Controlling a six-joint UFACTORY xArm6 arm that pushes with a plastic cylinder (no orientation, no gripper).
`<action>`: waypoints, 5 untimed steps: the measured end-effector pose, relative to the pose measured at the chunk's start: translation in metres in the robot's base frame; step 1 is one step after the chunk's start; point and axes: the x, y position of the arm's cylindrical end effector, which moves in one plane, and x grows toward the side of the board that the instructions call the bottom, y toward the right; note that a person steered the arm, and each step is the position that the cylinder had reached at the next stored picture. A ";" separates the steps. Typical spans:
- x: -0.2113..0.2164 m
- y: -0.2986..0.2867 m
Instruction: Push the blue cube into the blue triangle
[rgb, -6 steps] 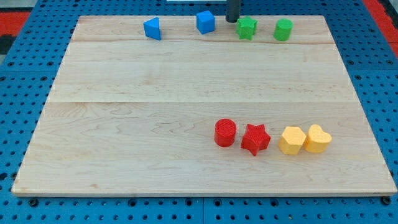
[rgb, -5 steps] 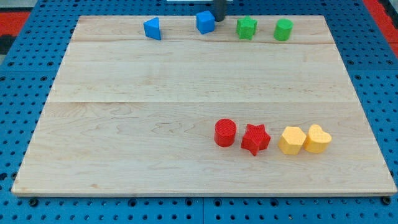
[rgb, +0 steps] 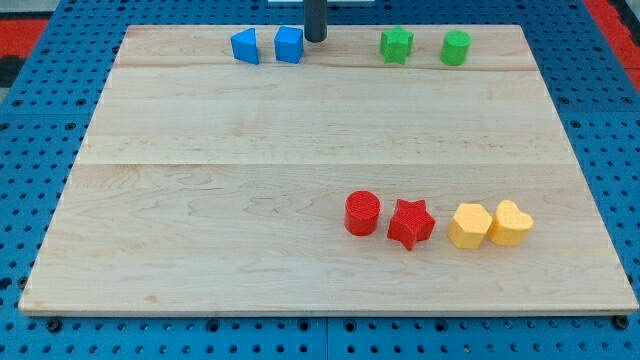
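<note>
My tip (rgb: 315, 39) sits at the view's top edge of the desk (rgb: 300, 180), just beside the blue cube (rgb: 289, 45) on its right in the view, touching it or nearly so; I cannot tell which. My end effector is a plain dark rod with nothing that opens or closes, so it holds nothing and can only press against a face. The blue cube stands near the blue triangle (rgb: 245, 46), which lies to its left in the view, with a narrow strip of bare wood between them; the two are close but, as far as I can see, not touching. I judge the task nearly finished: what remains is a short shove toward the view's left. To do it well I want my tip centred on the cube's right-hand face, because a contact above or below the middle would likely spin the cube and send it past the triangle. The push should be slow and brief, since the triangle is light and free and may skid away if struck hard. Both blocks lie close to the desk's top edge, so I should keep my line parallel to that edge and not drift upward in the view. The green star (rgb: 397, 45) and green cylinder (rgb: 456, 47) are well apart on the right, and the red and yellow blocks lower down are out of my path.
</note>
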 end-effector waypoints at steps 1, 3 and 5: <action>0.000 -0.004; 0.000 -0.036; 0.001 -0.060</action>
